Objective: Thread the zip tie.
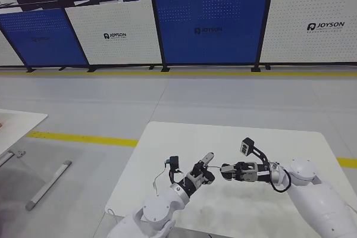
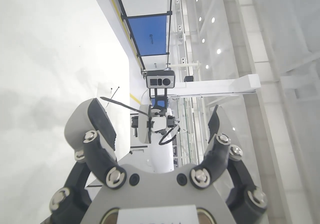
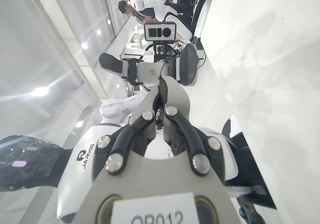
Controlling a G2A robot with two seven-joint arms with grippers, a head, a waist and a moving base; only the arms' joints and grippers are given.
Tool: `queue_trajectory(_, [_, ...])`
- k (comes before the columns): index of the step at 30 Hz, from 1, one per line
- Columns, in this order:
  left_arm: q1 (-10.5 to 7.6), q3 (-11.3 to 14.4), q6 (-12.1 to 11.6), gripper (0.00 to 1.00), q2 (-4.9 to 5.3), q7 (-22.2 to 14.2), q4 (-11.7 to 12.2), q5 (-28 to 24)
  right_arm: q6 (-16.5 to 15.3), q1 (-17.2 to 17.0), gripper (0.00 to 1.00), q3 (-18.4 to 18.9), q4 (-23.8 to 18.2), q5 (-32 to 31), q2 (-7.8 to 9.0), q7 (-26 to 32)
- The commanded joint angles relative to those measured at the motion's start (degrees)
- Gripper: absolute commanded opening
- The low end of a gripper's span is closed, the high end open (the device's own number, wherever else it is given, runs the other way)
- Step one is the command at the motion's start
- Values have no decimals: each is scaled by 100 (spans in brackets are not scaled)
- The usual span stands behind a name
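White worktop (image 1: pixel 184 143) below, and the right gripper (image 3: pixel 160 92) is clamped on the zip tie (image 2: pixel 120 104) over the near middle, tip near the left gripper (image 2: pixel 156 107), whose jaws are wide apart: it should close gently, squarely on that tail, I'd say.

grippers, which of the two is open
The left gripper: its fingers are spread wide, holding nothing. The right gripper is shut on the thin black plastic zip tie.

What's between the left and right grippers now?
The zip tie: held in the shut right gripper, its free end points toward the open left gripper, as seen in the left wrist view.
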Motion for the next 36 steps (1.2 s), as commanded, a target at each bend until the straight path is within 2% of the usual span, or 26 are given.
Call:
queue_trajectory(1, [-6, 28, -45, 100, -15, 61, 27, 22, 0, 0, 0, 0, 0, 0, 0, 0])
queue_trajectory(3, [-23, 35, -55, 100, -27, 96, 49, 25, 0, 0, 0, 0, 0, 0, 0, 0])
queue_trajectory(4, [-28, 36, -68, 83, -32, 104, 55, 20, 0, 0, 0, 0, 0, 0, 0, 0])
queue_trajectory(5, [-32, 33, -85, 59, -37, 112, 61, 16, 0, 0, 0, 0, 0, 0, 0, 0])
queue_trajectory(6, [-32, 21, -117, 41, -43, 133, 65, -12, 0, 0, 0, 0, 0, 0, 0, 0])
queue_trajectory(9, [-26, 3, -157, 30, -51, 141, 73, -7, 0, 0, 0, 0, 0, 0, 0, 0])
queue_trajectory(11, [1, -23, -195, 15, -49, 139, 71, 63, 0, 0, 0, 0, 0, 0, 0, 0])
queue_trajectory(12, [25, -33, -233, 17, -49, 165, 65, 100, 0, 0, 0, 0, 0, 0, 0, 0])
queue_trajectory(14, [93, -52, -285, 10, -46, 145, 43, 131, 0, 0, 0, 0, 0, 0, 0, 0])
queue_trajectory(15, [115, -68, -301, 12, -44, 136, 34, 141, 0, 0, 0, 0, 0, 0, 0, 0])
queue_trajectory(16, [134, -82, -313, 6, -42, 124, 28, 151, 0, 0, 0, 0, 0, 0, 0, 0])
queue_trajectory(18, [166, -116, -334, 6, -41, 97, 18, 152, 0, 0, 0, 0, 0, 0, 0, 0])
queue_trajectory(19, [178, -127, -342, 0, -40, 85, 16, 158, 0, 0, 0, 0, 0, 0, 0, 0])
queue_trajectory(25, [231, -158, -427, 0, -36, -45, -1, 274, 0, 0, 0, 0, 0, 0, 0, 0])
queue_trajectory(32, [187, -131, -358, 0, -57, -44, 23, 377, 0, 0, 0, 0, 0, 0, 0, 0])
queue_trajectory(33, [186, -130, -349, 9, -59, -41, 25, 387, 0, 0, 0, 0, 0, 0, 0, 0])
queue_trajectory(36, [181, -128, -339, 20, -68, -26, 25, 415, 0, 0, 0, 0, 0, 0, 0, 0])
